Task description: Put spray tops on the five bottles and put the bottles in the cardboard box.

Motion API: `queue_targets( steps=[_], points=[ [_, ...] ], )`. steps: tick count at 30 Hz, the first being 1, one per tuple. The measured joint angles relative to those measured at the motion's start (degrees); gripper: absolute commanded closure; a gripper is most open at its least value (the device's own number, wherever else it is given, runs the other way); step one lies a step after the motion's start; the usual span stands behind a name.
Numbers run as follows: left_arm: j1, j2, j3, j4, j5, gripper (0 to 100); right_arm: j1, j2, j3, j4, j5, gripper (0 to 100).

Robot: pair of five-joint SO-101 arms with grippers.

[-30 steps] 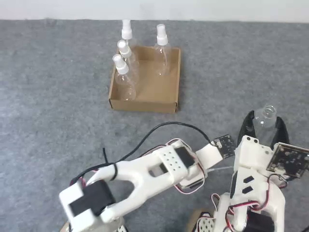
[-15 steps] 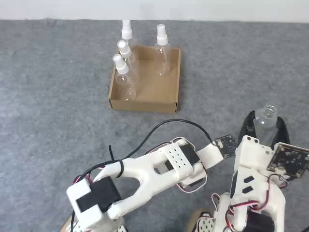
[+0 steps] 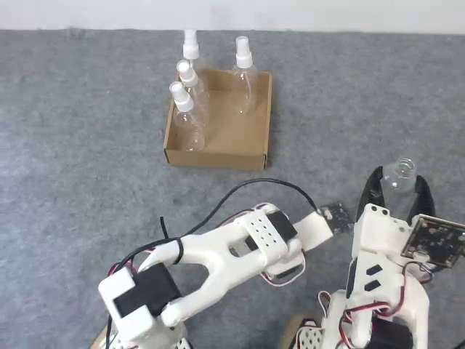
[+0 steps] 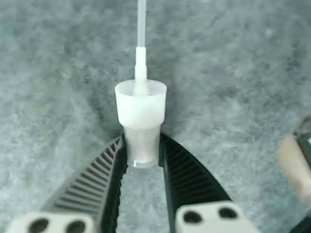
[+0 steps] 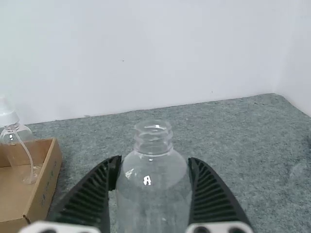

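My right gripper (image 5: 153, 167) is shut on a clear bottle (image 5: 153, 187) with a bare neck, held upright at the table's right front (image 3: 399, 174). My left gripper (image 4: 142, 150) is shut on a white spray top (image 4: 141, 119), whose thin tube (image 4: 141, 24) points away over the grey carpet. The left arm (image 3: 254, 247) lies low across the front middle, its wrist close to the right arm. The cardboard box (image 3: 251, 138) stands at the back centre, with several capped bottles (image 3: 185, 109) along its left and far sides.
Grey carpet (image 3: 87, 145) covers the table, with open floor to the left and right of the box. A white wall runs behind. A black cable (image 3: 247, 190) arcs over the left arm. One box corner (image 5: 51, 165) and a capped bottle (image 5: 12, 141) appear in the right wrist view.
The left arm's upper part has swung slightly to the right. The right arm and its bottle have stayed put.
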Motion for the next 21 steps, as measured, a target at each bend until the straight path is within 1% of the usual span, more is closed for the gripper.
queue_targets(
  steps=[3,6,14,21],
  points=[
    [-0.7,-0.6,0.0,0.4,0.0,99,0.0,0.0,0.0,0.0,0.0,96.5],
    [-1.8,-4.0,1.0,0.9,0.1,99,0.0,0.0,0.0,0.0,0.0,96.5],
    [-10.4,-14.9,2.8,1.1,0.2,99,0.0,0.0,0.0,0.0,0.0,96.5],
    [-11.6,-20.0,4.6,1.1,0.3,99,0.0,0.0,0.0,0.0,0.0,96.5]
  ],
)
